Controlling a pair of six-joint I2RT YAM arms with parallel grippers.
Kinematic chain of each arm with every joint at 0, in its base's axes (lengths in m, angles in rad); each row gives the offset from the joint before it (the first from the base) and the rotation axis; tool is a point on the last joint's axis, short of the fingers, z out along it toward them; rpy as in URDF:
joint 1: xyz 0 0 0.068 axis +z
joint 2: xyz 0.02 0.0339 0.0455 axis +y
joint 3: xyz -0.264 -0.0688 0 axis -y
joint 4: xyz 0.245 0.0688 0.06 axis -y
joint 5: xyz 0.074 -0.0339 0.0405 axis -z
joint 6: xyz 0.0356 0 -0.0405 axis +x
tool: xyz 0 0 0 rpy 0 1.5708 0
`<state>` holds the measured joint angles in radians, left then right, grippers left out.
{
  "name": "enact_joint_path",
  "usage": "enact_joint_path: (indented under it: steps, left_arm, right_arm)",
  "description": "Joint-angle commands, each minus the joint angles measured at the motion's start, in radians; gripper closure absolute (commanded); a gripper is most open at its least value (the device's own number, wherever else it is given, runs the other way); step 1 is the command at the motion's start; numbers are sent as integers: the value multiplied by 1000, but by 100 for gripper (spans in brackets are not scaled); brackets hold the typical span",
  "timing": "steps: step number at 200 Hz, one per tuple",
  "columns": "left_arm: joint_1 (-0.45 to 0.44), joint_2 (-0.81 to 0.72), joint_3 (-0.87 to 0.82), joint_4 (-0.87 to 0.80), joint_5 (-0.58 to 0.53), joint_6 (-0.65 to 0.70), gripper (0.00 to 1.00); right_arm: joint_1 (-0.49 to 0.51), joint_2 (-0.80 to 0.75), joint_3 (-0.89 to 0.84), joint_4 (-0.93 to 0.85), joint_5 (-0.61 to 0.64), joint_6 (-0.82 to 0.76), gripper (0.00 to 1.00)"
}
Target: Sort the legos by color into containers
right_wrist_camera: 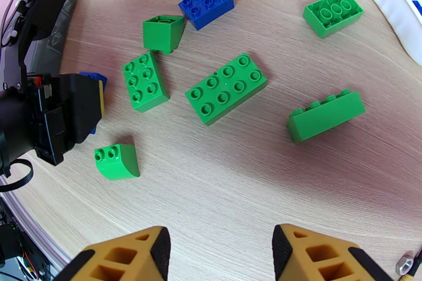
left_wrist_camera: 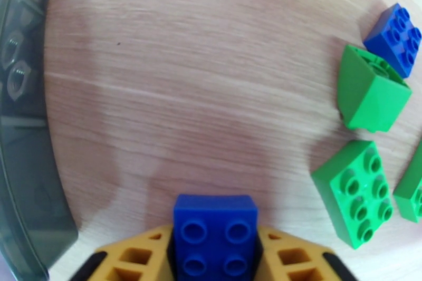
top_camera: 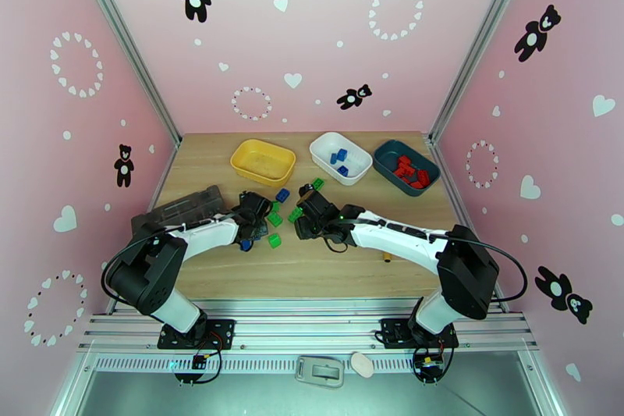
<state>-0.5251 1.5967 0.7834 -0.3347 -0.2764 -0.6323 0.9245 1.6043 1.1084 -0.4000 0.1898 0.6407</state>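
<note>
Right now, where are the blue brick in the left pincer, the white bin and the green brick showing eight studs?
blue brick (left_wrist_camera: 215,234): left wrist view, studded top face.
white bin (top_camera: 316,150): top external view, left rim.
eight-stud green brick (right_wrist_camera: 226,88): right wrist view, studded top.

- Pale wooden tabletop (left_wrist_camera: 184,92): matt, fine grain
- Blue square studded brick (left_wrist_camera: 215,234) at six o'clock: smooth, glossy plastic
- Dark grey organizer box (left_wrist_camera: 21,134) at nine o'clock: translucent plastic
</note>
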Motion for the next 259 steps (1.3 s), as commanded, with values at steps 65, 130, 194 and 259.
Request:
enact_joint_path:
  steps: [65,130,194,259]
  left_arm:
    - [-21,-162,113,19,243,44,70]
    - [-37,52,393,145,503,32,71]
    - [-69,404,792,234,598,-22,72]
    - [-76,771,1285,225,611,-82,69]
  right_arm:
    - [-97,-95,-31,42,-71,4,42]
    - [-304,-168,-43,82,-207,51,36]
    - [-512,-356,-115,59,-237,73,31]
    - [-569,-526,-223,1,-227,75,28]
